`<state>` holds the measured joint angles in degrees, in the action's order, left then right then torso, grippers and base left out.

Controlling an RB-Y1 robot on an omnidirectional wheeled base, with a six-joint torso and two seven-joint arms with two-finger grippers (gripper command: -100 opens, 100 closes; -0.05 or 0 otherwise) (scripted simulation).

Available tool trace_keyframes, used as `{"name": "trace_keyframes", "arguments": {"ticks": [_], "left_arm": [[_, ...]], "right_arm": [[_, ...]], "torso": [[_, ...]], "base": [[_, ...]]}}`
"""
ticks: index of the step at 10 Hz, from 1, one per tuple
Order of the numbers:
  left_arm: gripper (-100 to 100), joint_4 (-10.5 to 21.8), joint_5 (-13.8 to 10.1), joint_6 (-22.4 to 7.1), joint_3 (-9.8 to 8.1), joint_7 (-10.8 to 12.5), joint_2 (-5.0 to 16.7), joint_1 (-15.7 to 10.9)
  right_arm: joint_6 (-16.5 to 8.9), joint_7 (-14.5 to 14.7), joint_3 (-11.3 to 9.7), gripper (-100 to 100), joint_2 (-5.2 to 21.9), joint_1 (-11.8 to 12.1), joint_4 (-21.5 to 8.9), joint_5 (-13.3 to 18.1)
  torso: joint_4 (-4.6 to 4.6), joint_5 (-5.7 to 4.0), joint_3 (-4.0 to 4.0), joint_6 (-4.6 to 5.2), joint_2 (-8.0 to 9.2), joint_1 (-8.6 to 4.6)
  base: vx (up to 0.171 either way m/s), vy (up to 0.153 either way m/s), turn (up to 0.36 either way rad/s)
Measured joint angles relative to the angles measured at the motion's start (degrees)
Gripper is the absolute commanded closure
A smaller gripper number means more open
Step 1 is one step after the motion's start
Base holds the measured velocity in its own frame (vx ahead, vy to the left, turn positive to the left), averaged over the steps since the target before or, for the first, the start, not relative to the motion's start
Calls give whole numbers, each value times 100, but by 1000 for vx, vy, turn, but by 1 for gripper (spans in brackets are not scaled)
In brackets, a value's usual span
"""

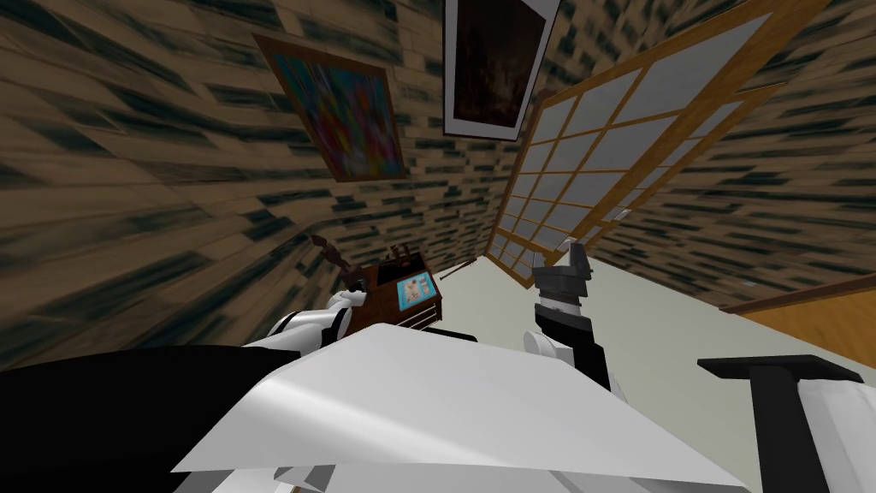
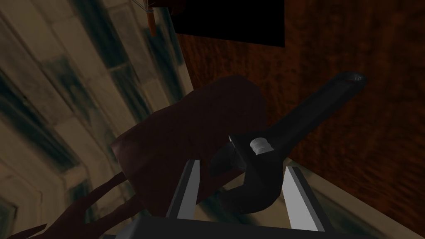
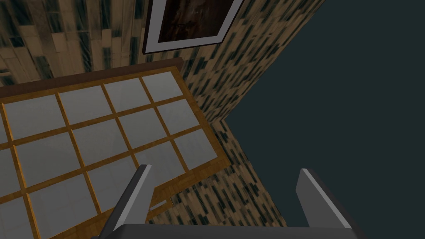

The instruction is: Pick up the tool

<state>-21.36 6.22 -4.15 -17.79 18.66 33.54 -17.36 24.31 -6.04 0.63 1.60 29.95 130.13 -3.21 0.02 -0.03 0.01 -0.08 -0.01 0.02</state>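
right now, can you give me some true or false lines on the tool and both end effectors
1. The wrench has its head between the fingers of the left end effector. True.
2. The right end effector is shut on a thing. False: its fingers stand wide apart with nothing between them.
3. The wrench is bright yellow. False: it is dark, nearly black.
4. A reddish-brown wooden surface lies behind the wrench's handle. True.
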Motion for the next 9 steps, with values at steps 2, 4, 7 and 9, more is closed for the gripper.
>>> {"name": "trace_keyframes", "arguments": {"ticks": [2,4,7,9], "left_arm": [[100,2,0,-7,0,0,0,0],[0,2,0,-7,0,0,0,1],[100,-315,-41,-317,39,35,22,-15],[0,-121,9,-223,6,29,44,-118]], "right_arm": [[0,0,0,0,0,0,0,0],[0,0,0,0,0,0,0,0],[0,0,-1,0,0,-2,0,0],[0,0,0,0,0,-1,0,0]], "torso": [[3,0,6,0,9,-2],[4,-1,7,0,11,-2],[12,-7,27,2,45,-19],[8,-3,17,-3,27,-7]], "base": [[0,0,0],[0,0,0],[-83,-22,-61],[-9,-1,1]]}}
